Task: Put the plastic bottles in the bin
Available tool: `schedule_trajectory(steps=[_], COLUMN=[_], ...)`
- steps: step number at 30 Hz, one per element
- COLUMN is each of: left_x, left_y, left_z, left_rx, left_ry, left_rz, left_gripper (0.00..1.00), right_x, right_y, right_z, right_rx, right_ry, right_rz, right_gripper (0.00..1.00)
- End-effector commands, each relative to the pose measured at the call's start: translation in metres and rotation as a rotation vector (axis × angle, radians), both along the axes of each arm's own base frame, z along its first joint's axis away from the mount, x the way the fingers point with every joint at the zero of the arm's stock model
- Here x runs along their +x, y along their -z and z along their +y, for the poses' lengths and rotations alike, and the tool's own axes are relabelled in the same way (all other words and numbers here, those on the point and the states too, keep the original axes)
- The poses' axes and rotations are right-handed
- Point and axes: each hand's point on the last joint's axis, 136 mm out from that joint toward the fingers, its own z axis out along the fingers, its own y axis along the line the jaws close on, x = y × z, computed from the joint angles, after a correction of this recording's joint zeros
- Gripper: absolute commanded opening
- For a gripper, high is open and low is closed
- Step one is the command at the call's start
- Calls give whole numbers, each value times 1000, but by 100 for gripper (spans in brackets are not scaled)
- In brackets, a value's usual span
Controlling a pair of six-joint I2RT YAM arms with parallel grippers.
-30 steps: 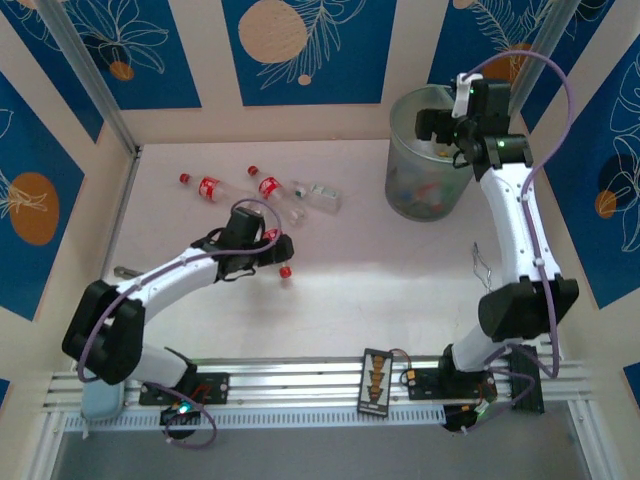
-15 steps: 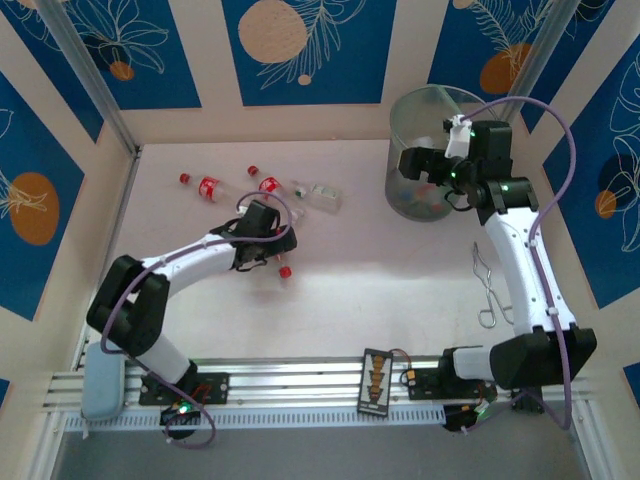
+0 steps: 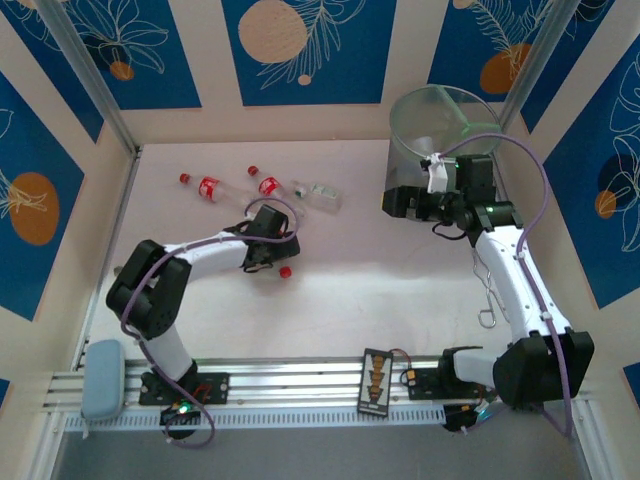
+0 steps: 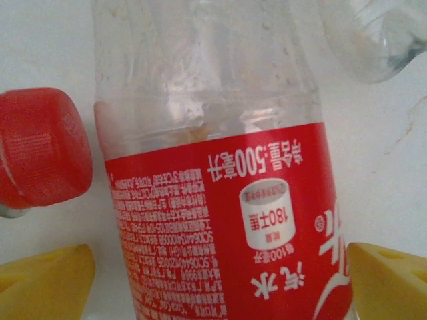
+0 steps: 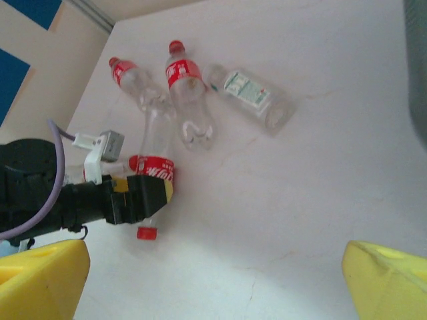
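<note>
The left gripper (image 4: pixel 220 283) is pictured spread wide astride a red-labelled bottle (image 4: pixel 220 200) that lies flat on the white table (image 4: pixel 40 60). One yellow finger (image 4: pixel 390 280) is set at the very edge of the label, while a sliver of table is left showing between the bottle and the other finger. A second red cap (image 4: pixel 40 157) is seen just beside the bottle's shoulder. From above, the straddled bottle's own cap (image 3: pixel 285 271) is shown pointing toward the arm bases.

Farther back, near the far wall and left of centre, three more bottles are laid side by side: a far-left red-capped bottle (image 3: pixel 205 187), a middle red-capped bottle (image 3: pixel 268 185) and a clear bottle with a white-and-green label (image 3: pixel 320 195).

Across the table, the right gripper (image 5: pixel 215 277) is held fully spread with nothing between its fingers. It is poised above the table just in front of the bin (image 3: pixel 440 91), which stands upright in the far right corner, well apart from the bottles.
</note>
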Motion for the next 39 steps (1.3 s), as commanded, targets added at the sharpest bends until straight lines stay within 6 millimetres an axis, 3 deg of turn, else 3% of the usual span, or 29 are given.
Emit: schedule_trajectory(steps=[1, 10, 18, 25, 34, 39], left_x=[11, 15, 14, 9, -11, -17], left_y=[-7, -3, -4, -8, -51, -87], left_z=[-5, -2, -8, -13, -27, -44], left_rx=[4, 31, 36, 8, -78, -182], left_ry=[-16, -10, 25, 44, 128, 241], left_rz=[-42, -64, -75, -68, -119, -243], left_gripper=[95, 87, 72, 66, 64, 58], right_x=[-4, 0, -4, -4, -3, 7], right_y=[-17, -6, 6, 6, 9, 1], right_z=[11, 14, 12, 15, 40, 59], right_rx=[53, 50, 34, 42, 57, 194], right_ry=[-66, -71, -57, -59, -56, -41], right_rz=[-62, -38, -3, 6, 51, 95], right_gripper=[97, 97, 96, 95, 95, 93])
